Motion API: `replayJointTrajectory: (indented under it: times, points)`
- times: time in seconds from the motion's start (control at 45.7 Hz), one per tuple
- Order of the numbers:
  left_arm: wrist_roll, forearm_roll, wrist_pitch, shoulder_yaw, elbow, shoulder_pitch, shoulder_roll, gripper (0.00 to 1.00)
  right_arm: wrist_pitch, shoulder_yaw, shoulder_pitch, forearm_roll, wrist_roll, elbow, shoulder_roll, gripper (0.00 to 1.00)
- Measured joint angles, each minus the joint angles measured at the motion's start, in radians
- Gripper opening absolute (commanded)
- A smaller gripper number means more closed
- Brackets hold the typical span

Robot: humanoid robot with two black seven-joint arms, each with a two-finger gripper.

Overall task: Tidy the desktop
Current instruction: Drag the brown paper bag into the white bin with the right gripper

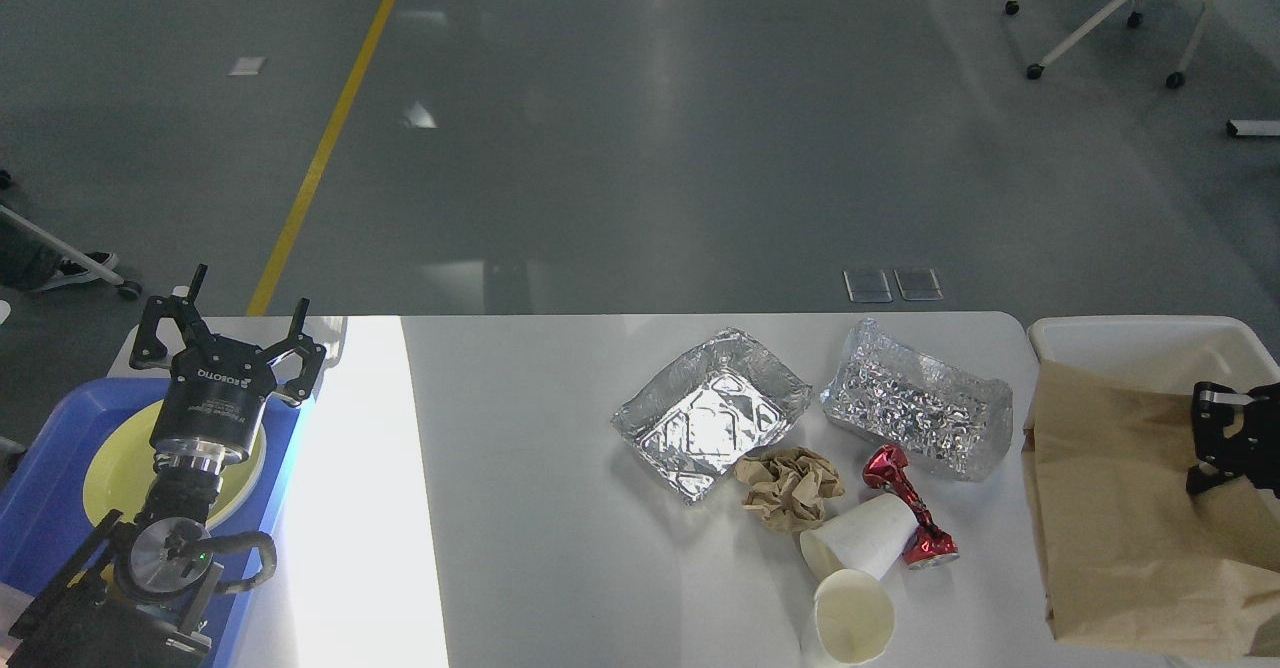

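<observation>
The white desktop carries an open foil tray, a crumpled foil tray, a crumpled brown paper ball, a red foil wrapper, a tipped paper cup and an upright paper cup. My right gripper at the right edge is shut on a large brown paper bag, held up over the cream bin. My left gripper is open and empty above the far end of a blue tray.
A yellow plate lies in the blue tray, under my left arm. The brown bag hides most of the bin's inside. A bright light patch covers the desktop's left part. A wheeled chair stands on the floor, far right.
</observation>
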Motion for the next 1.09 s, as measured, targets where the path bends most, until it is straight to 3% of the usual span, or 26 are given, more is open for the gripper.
replayJointTrajectory:
  times: [0.219, 0.547, 0.7, 0.853, 1.093]
  points:
    - [0.000, 0.000, 0.000, 0.000, 0.000, 0.000, -0.001, 0.97, 0.037, -0.040, 0.158, -0.019, -0.017, 0.065, -0.001, 0.00]
    - [0.000, 0.000, 0.000, 0.000, 0.000, 0.000, 0.000, 0.97, -0.005, -0.054, 0.155, -0.009, -0.035, 0.021, -0.012, 0.00]
    - [0.000, 0.000, 0.000, 0.000, 0.000, 0.000, -0.001, 0.97, -0.118, -0.043, -0.003, 0.038, -0.035, -0.113, -0.069, 0.00]
    - [0.000, 0.000, 0.000, 0.001, 0.000, 0.000, -0.001, 0.97, -0.217, 0.037, -0.291, 0.147, -0.034, -0.334, -0.097, 0.00]
    - [-0.001, 0.000, 0.000, 0.001, 0.000, 0.000, 0.000, 0.97, -0.283, 0.263, -0.725, 0.230, -0.033, -0.678, -0.094, 0.00]
